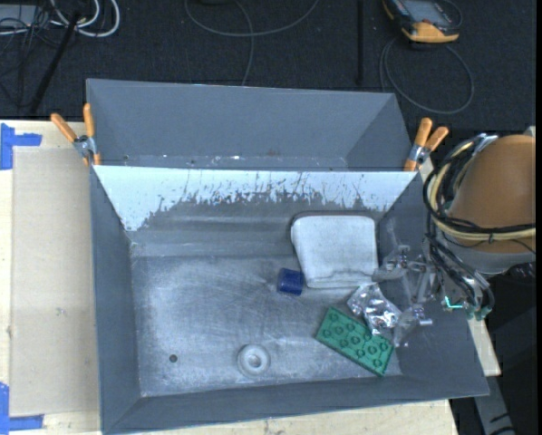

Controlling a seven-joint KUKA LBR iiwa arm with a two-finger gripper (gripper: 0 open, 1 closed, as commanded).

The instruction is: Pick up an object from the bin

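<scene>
My gripper (412, 290) hangs low at the bin's right side, just right of a crumpled silver foil piece (374, 309). The foil lies partly on the upper right end of a green studded building plate (353, 341), which lies flat near the front right corner. A white padded block (335, 246) rests behind the foil, against the back slope. The gripper's lower end is next to the foil's right edge; whether they touch I cannot tell.
A small blue cap-like piece (290, 283) sits left of the white block. A clear ring (253, 360) lies near the front wall at the middle. The arm with its orange cover and cables hangs over the bin's right rim.
</scene>
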